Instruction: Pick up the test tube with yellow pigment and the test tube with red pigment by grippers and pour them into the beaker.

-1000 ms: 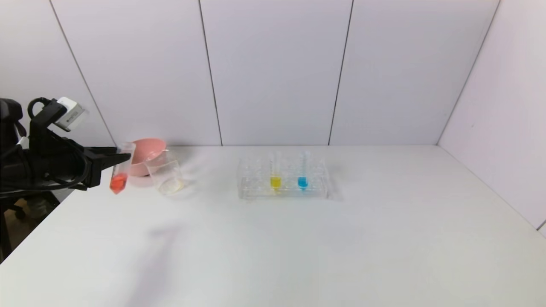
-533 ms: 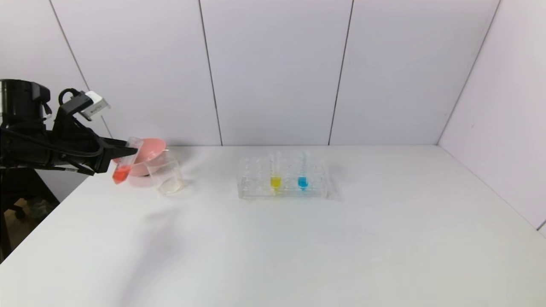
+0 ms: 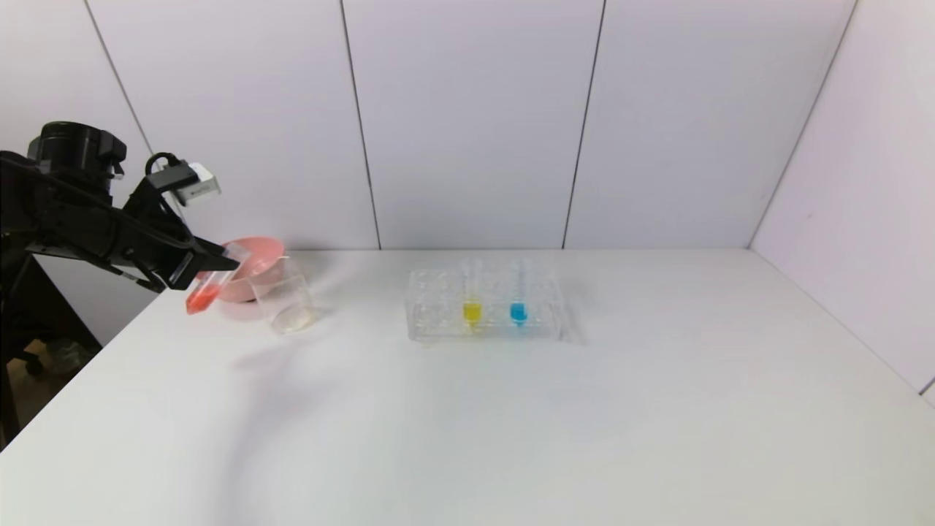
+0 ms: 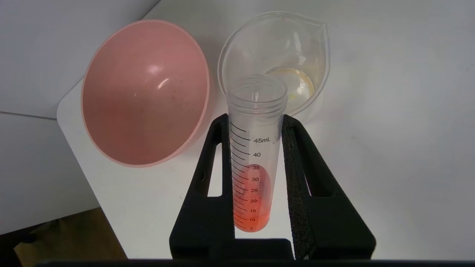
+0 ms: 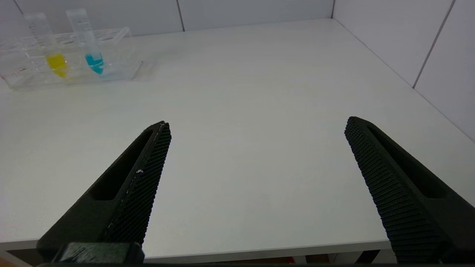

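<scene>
My left gripper point(image 3: 208, 267) is shut on the test tube with red pigment point(image 3: 210, 287), which it holds above the table's far left, tilted with its open mouth toward the beaker point(image 3: 283, 298). In the left wrist view the tube point(image 4: 254, 174) sits between the jaws of the gripper point(image 4: 256, 124), with its mouth over the beaker's near rim point(image 4: 274, 63). The beaker holds a faint yellowish film. The test tube with yellow pigment point(image 3: 472, 292) stands in the clear rack point(image 3: 485, 307); it also shows in the right wrist view point(image 5: 50, 48). My right gripper point(image 5: 256, 128) is open and empty near the table's front edge.
A pink bowl point(image 3: 252, 264) stands just behind the beaker, at the table's far left corner; it also shows in the left wrist view point(image 4: 144, 92). A tube with blue liquid point(image 3: 518, 292) stands in the rack beside the yellow one.
My left gripper has sunk a little and moved right toward the beaker with the red tube. The tube has tilted further, its mouth leaning to the beaker. Nothing else moved.
</scene>
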